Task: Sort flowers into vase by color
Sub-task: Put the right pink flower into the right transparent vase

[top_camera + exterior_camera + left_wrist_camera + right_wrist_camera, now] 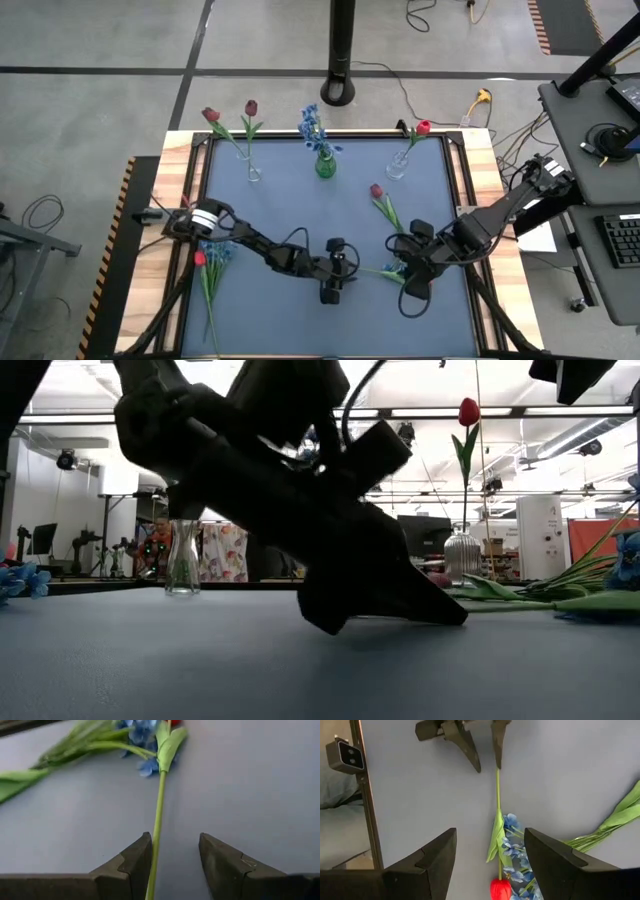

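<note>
A red tulip [500, 887] lies flat on the blue mat with a blue sprig [512, 847] beside its head. Its green stem [159, 800] runs toward my left gripper [175, 845]. That gripper is open and low at the mat [333, 285], with the stem's free end between its fingers. My right gripper [490, 837] is open above the tulip's head [410, 282] and touches nothing. Two maroon tulips [250, 107] stand in a clear vase [252, 172]. Blue blossoms [312, 125] stand in a green vase [325, 165], and a red tulip [422, 128] in another clear vase [397, 165]. My left gripper comes at the red tulip's stem low and along its length, from the table's left. The stem's free end [152, 870] lies on the mat right beside the inner face of one finger [137, 857]. Whether that finger touches the stem, I cannot tell.
A loose maroon tulip [376, 190] lies on the mat beyond my right gripper. A red tulip and a blue sprig [208, 258] lie by the left edge under my left arm. Green leaves [620, 817] spread near the right gripper. The wooden table frame [470, 200] borders the mat.
</note>
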`<action>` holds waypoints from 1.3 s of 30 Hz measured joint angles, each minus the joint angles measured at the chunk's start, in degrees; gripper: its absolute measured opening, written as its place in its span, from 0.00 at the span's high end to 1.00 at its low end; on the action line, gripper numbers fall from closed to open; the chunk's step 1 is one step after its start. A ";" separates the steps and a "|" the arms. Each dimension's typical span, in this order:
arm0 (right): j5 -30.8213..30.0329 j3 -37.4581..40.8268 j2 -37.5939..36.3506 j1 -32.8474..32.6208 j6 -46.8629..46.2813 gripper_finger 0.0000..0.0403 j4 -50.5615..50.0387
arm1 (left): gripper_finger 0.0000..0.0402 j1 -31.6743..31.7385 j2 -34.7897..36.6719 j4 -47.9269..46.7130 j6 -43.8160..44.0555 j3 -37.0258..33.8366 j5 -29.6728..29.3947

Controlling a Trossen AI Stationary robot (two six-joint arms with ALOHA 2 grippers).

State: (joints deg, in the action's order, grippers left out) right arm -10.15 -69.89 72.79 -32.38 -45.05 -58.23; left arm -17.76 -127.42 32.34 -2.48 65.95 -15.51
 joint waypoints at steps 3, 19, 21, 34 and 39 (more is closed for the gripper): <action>-0.44 0.00 0.00 0.00 0.08 0.44 0.01 | 0.63 0.57 -0.43 0.26 1.89 0.15 0.27; -1.97 0.02 0.02 0.00 1.35 0.44 0.19 | 0.99 1.42 -0.48 -0.38 2.99 -0.37 0.02; -1.97 0.02 0.04 0.00 1.62 0.44 0.19 | 0.99 1.44 -0.48 -0.42 2.97 -0.37 -0.02; -3.24 0.04 -0.14 -0.39 5.62 0.44 0.48 | 1.00 -0.08 9.66 -3.80 1.88 -6.01 -0.39; -3.39 0.07 -2.02 -0.84 5.66 0.44 0.68 | 1.00 -1.34 18.72 0.74 1.90 -14.48 -0.22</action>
State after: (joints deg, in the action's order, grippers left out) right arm -13.54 -69.82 70.77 -33.22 -39.39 -57.55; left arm -19.10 -108.69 33.08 -0.57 51.48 -15.73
